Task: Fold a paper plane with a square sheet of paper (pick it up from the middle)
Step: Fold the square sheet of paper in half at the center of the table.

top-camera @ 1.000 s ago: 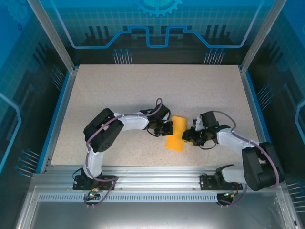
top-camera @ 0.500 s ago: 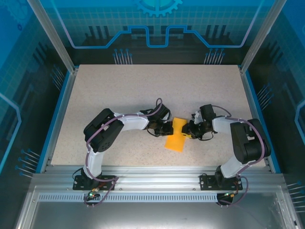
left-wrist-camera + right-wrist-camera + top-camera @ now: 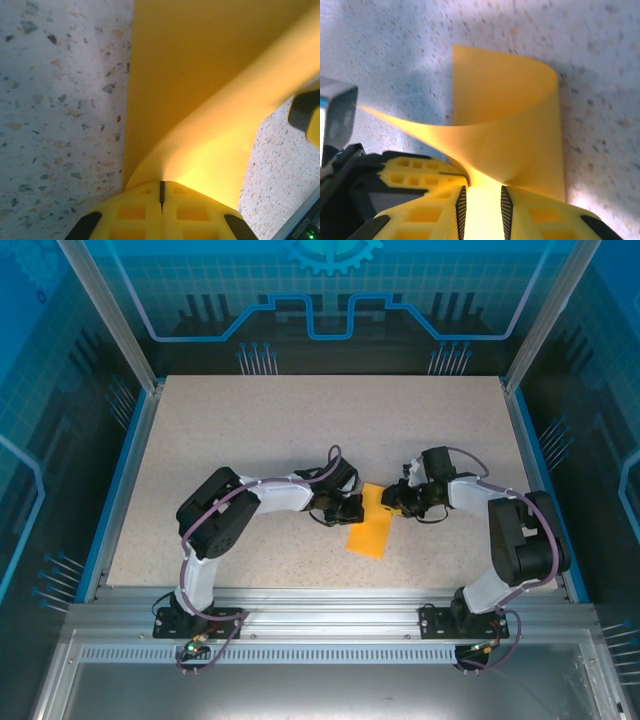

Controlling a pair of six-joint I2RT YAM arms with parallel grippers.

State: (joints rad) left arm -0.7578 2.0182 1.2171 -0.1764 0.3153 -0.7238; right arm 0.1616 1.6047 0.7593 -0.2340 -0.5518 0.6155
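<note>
Paper, a curled orange-yellow sheet (image 3: 370, 526) toward the table's (image 3: 250, 430) near edge, is pinched by left jaws, with right jaws part open next to it; align edges squarely before creasing.

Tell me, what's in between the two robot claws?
The square sheet of paper, curled up between the left gripper and right gripper, of which only the left pinches an edge. The top view shows it.

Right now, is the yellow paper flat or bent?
Bent. The square sheet of paper curls up off the table into the left gripper, while its far part lies flat.
</note>
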